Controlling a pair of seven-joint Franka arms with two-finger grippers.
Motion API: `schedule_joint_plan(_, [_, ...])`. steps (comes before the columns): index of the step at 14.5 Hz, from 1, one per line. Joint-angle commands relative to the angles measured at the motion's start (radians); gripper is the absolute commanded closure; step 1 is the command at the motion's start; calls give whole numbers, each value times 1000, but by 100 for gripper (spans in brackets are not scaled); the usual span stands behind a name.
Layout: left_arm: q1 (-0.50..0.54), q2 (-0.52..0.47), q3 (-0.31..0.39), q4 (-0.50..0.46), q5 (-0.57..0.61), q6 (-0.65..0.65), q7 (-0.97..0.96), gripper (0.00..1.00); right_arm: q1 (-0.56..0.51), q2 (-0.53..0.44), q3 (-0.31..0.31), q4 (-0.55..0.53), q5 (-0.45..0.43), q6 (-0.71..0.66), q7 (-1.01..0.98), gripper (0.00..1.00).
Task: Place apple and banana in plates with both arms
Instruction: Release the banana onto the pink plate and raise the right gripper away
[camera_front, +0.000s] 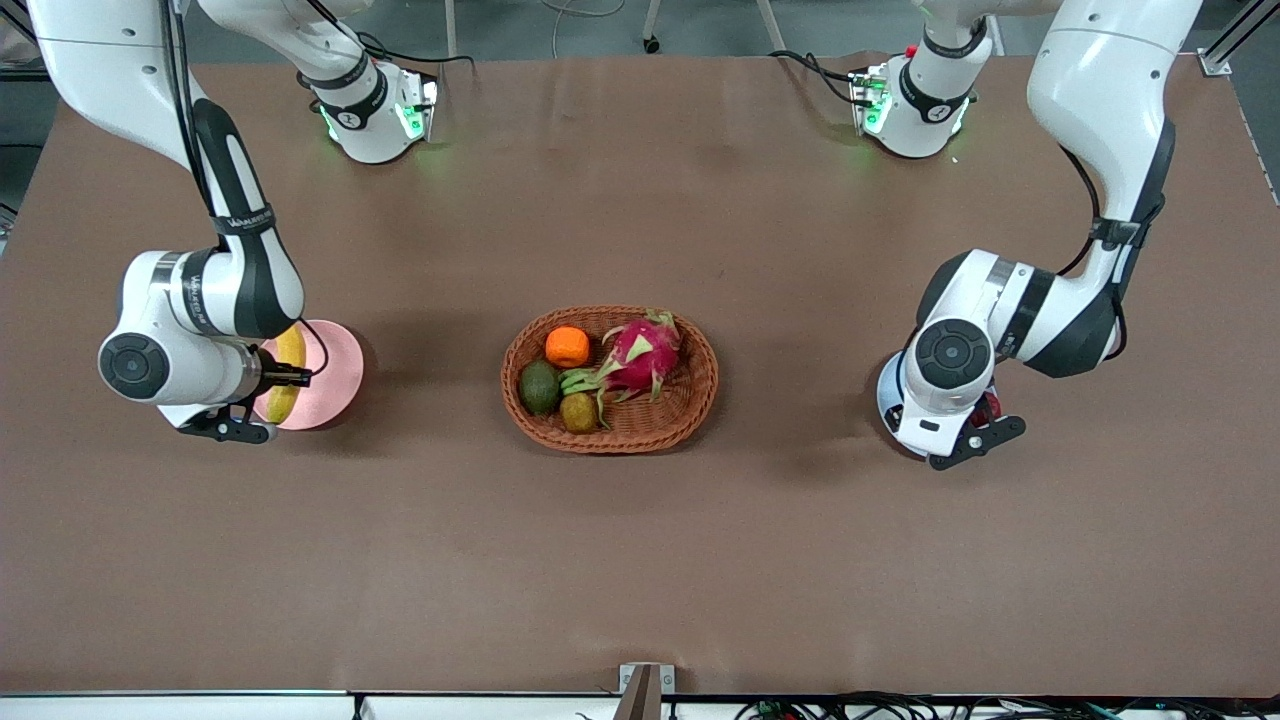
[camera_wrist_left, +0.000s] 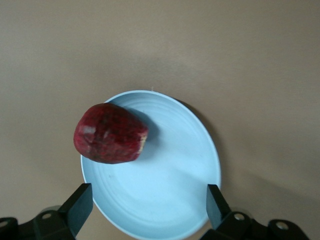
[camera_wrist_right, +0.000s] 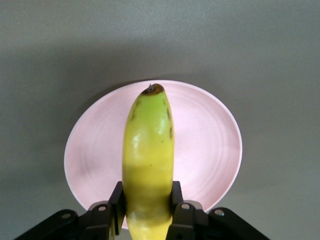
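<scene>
A: Two arms, two plates, and a fruit at each. The right gripper (camera_wrist_right: 148, 212) hangs over the pink plate (camera_wrist_right: 210, 145) with its fingers clamped on the one banana (camera_wrist_right: 148, 160), squeezing it low on its body, the dark tip pointing out away from the wrist.

B: Is the banana on the plate yet?

A: Can't tell if it touches. It is over the pink plate, held between the gripper's fingers. In the front view the banana (camera_front: 288, 372) peeks out beside the right wrist, with the pink plate (camera_front: 335, 385) showing past it.

B: And the left arm?

A: The left gripper (camera_wrist_left: 148, 210) is over the blue plate (camera_wrist_left: 185, 175), fingers spread wide, holding nothing. The single apple (camera_wrist_left: 111, 133) (dark red, glossy) lies on the blue plate at its rim, off to one side of the gap between the fingers and touching neither. From the front, just a sliver of the blue plate (camera_front: 885, 385) and the apple (camera_front: 988, 408) show around the left wrist.

B: Anything else on the table (camera_front: 640, 560)?

A: One brown woven basket (camera_front: 690, 410) between the two grippers, well apart from both. Four fruits inside: one dragon fruit (camera_front: 640, 355), one orange (camera_front: 567, 346), one avocado (camera_front: 539, 387), one kiwi (camera_front: 579, 411).
</scene>
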Motion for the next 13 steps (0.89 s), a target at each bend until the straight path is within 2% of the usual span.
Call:
schedule_joint_plan(1, [3,-21,-36,67,-53,-101,1,0,-16,-41,14,-74,-23,67,10,89])
schedule_joint_plan(5, [12,-41,-81,137,-78,-173,51,0,-16,-37,14,-72,-12,95,13,89])
schedule_joint_plan(8, [17,-101,-82,140,-93,-180,177,0,-16,-34,16,-72,-10,96,15,88])
schedule_joint_plan(11, [40,-136,-81,167,-165,-187,272,0,-16,-25,14,-72,-10,108,15,82])
schedule_joint_plan(13, [38,-173,-82,167,-164,-189,282,0,-16,-23,16,-72,-10,108,16,73])
